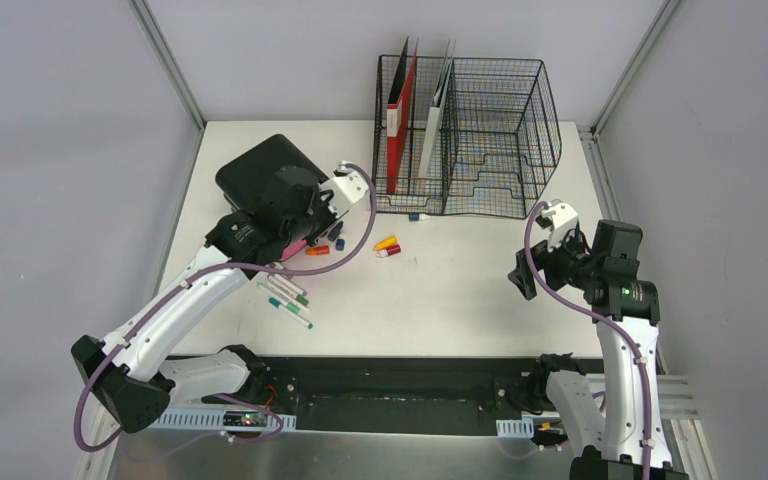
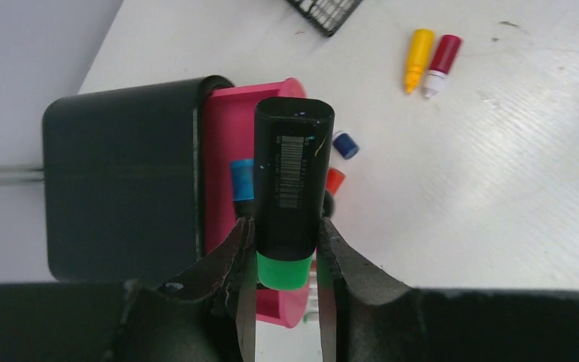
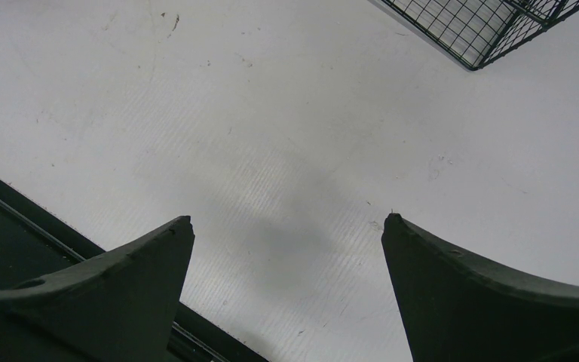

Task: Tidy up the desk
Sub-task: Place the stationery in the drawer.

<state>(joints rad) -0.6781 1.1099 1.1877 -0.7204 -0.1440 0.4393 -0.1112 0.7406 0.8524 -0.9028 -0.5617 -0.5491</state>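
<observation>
left wrist view shows your left gripper (image 2: 284,226) clamped on a black highlighter (image 2: 294,166) with a green end, both fingers pinching the barrel just above the green part. it hangs over the pink case (image 2: 217,173), roughly in line with the case's long side, and a blue marker (image 2: 241,179) lies inside the case. a black box (image 2: 121,188) sits against the case on the side away from the loose markers. the step in hand looks like setting the highlighter into the case. to do it well, bring the barrel down close over the case floor, line it up alongside the blue marker rather than across it, and only then part the fingers. let go from high up and it could bounce out onto the desk (image 1: 460,300), the white top that carries the case and spreads out around it. the highlighter seems to sit toward the case wall nearest the blue cap (image 2: 344,145) and orange marker (image 2: 335,181), so shift it inward first. a yellow marker (image 2: 420,56) and red marker (image 2: 443,60) lie well beyond the case for later. your right gripper (image 3: 286,220), well apart from the case, hovers over bare desk with its fingers wide apart and nothing between them.
</observation>
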